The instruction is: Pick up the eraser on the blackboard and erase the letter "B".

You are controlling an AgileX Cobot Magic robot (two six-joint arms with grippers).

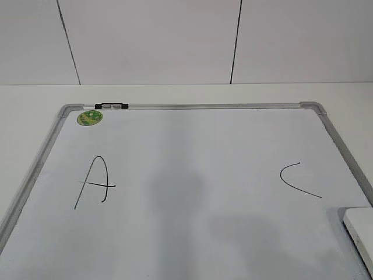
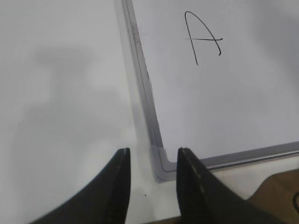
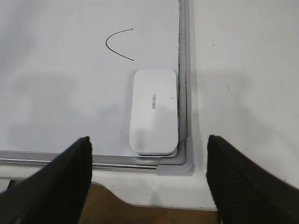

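The blackboard (image 1: 192,175) is a white board in a silver-grey frame, lying flat on the table. A black "A" (image 1: 95,182) is at its left and a black "C" (image 1: 298,179) at its right. No letter "B" shows between them. The white eraser (image 3: 154,111) lies flat in the board's near right corner, and its edge shows in the exterior view (image 1: 360,229). My right gripper (image 3: 149,154) is open and empty, above that corner. My left gripper (image 2: 152,161) is open and empty, above the board's near left corner (image 2: 161,163). Neither gripper shows in the exterior view.
A round green sticker (image 1: 90,118) and a small black-and-white clip (image 1: 112,106) sit at the board's far left corner. The white table (image 1: 35,111) surrounds the board. Its near edge, with brown floor (image 3: 140,210) below, lies under both grippers. A white panelled wall stands behind.
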